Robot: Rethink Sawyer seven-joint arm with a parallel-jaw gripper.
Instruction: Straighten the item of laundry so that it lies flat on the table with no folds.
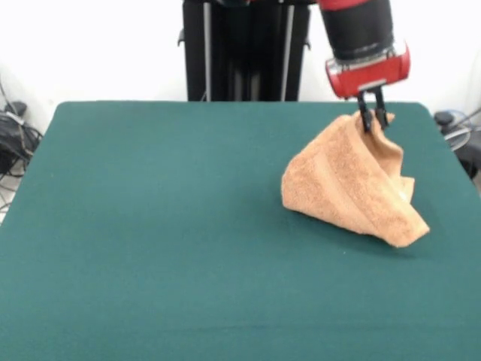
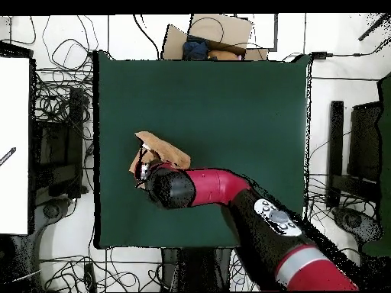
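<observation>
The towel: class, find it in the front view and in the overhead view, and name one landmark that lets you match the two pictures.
Front view: the towel is right of centre, towards the table's far side, its top corner pinched up by the end effector.
Overhead view: the towel is left of centre, partly under the arm's black wrist.
Shared landmark: the red and black arm, which ends at the towel in both.
</observation>
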